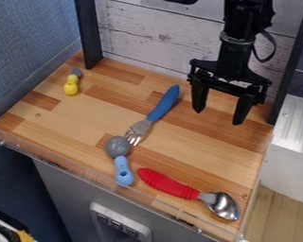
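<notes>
**Released jaws beside the blue-handled fork: a grip across the handle suits it best**

The black two-finger gripper [218,117] hangs over the far part of the wood-patterned counter [84,120], its jaws spread wide and nothing between them. Nearest is the metal fork with a thick, rounded blue handle [163,104], lying aslant towards the middle of the surface, apart from the jaws. Its tines point to the near edge, right by the round grey bowl of a small spoon with a light blue handle [123,172]; whether the two touch is hard to tell.

For a hold on the fork, the thick handle looks the best place. The jaws' spread already appears to run roughly across it, so little turning of the wrist should be needed. Centring over the handle before lowering would keep one tip from landing on the rounded top and rolling it. A grip towards the neck would probably balance better than one at the far end, where the metal head could droop. Closing gently and lifting straight up, with no sideways drag, should keep the tines from nudging the grey bowl.

Other things lie well apart from the gripper: the metal spoon with a ridged red handle [170,185] near the front edge, and the small yellow, knobbly toy piece with a grey tip [70,87] by the blue side wall [27,47].
</notes>
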Available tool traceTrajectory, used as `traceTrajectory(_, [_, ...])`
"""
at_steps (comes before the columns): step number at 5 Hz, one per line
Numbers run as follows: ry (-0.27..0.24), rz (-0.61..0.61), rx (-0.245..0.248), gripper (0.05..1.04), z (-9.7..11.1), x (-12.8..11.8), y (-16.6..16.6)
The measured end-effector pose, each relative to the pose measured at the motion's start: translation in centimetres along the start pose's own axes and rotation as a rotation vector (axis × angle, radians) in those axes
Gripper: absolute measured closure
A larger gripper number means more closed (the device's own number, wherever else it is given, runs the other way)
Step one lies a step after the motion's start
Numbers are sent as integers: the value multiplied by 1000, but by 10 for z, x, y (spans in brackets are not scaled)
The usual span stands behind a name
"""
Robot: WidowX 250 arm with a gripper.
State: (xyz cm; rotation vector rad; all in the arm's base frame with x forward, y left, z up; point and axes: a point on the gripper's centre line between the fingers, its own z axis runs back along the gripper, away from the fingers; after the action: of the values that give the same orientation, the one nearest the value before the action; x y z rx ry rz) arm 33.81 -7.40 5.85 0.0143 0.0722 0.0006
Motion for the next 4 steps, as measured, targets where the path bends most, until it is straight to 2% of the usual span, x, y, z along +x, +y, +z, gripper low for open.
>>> traceTrajectory(1, [16, -129, 6, 86, -7, -2, 17])
traceTrajectory(2, [3, -297, 8, 86, -8, 4, 55])
traceTrajectory(4, [-13, -746, 17, 90, -8, 30, 132])
